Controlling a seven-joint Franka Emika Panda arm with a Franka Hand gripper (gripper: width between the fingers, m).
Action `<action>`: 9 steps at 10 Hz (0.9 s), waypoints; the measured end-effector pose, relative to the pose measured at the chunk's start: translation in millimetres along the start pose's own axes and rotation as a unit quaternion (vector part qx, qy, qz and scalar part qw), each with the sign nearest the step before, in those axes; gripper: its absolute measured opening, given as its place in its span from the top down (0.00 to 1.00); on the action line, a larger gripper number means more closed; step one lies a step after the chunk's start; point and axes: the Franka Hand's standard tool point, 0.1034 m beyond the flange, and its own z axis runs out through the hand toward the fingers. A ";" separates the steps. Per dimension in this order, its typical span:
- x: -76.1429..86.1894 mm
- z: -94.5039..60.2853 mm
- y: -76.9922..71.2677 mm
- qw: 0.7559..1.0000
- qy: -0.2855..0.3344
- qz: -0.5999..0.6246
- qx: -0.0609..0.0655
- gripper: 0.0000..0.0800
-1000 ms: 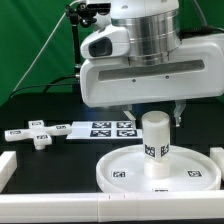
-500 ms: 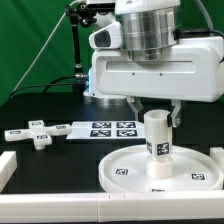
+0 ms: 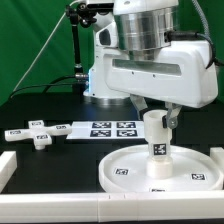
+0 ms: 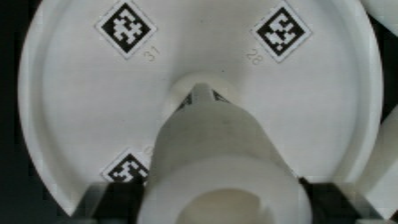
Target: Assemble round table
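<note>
One white cylinder (image 3: pixel 155 143), tagged at mid-height, stands upright at the centre of one rimmed white disc (image 3: pixel 122 170), lower right of the frame. The claw (image 3: pixel 156 118) pinches the cylinder's top. One small cross (image 3: pixel 39 135) lies on the tabletop (image 3: pixel 40 160), at left.

Robotics lab — green backdrop curtain (image 3: pixel 35 40), black table (image 3: pixel 40 115), tagged marker board (image 3: pixel 108 128), white border rails (image 3: pixel 100 210)

cylinder (image 4: pixel 217 170) blurred, disc (image 4: pixel 71 110) rim cropped

Exterior view frontal, low; wrist view looks down; both share disc (image 3: pixel 160 170).
</note>
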 end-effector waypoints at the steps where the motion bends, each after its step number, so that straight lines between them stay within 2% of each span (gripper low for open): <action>1: 0.7 0.1 2.4 0.996 -0.004 0.093 0.012 0.49; 4: -3.2 1.1 4.0 0.959 -0.021 0.278 0.038 0.49; 6: -4.9 1.9 2.1 0.931 -0.034 0.361 0.043 0.49; 7: -7.0 2.6 0.1 0.909 -0.044 0.412 0.045 0.49; 9: -7.5 3.2 -3.3 0.880 -0.062 0.468 0.055 0.49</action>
